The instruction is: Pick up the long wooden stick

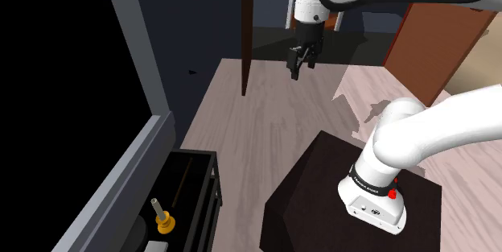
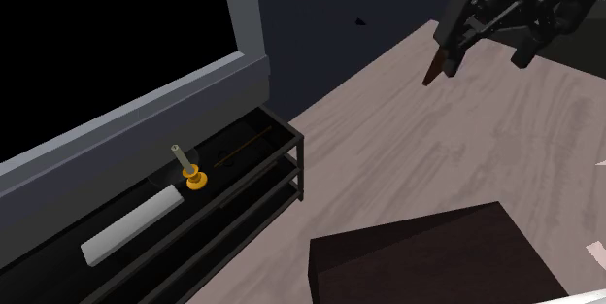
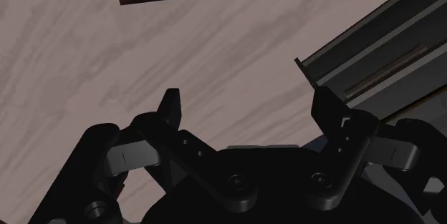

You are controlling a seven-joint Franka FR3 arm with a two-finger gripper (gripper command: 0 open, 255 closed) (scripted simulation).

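while the arm hangs high above the pale plank floor (image 1: 257, 130), we judge the task to be at its first step: the approach, with nothing grasped yet. our gripper (image 1: 298, 67) sits in the upper middle of the shoulder view, well apart from the low black shelf unit (image 1: 216, 179) in that view's lower left. in the wrist view the two fingers (image 3: 170, 108) stand wide apart with only floor between them, so the claw is spread and empty.

the long stick (image 2: 243, 147) lies flat on the top board of the shelf unit, left of centre in the second exterior view. it is a thin brown line running along the board, near the unit's open end. a small candlestick with an orange base (image 2: 195, 178) stands just beside it toward the lower left, and a flat grey bar (image 2: 131, 224) lies further on. a large grey-framed screen (image 2: 240, 11) rises behind the unit.

the next move, as we see it, is to carry the hand down and across to the shelf. we would then turn the wrist so the fingers straddle the stick across its width before closing. the stick is slim and lies flat, so we expect little to pinch, and the candlestick leaves scant room on that side.
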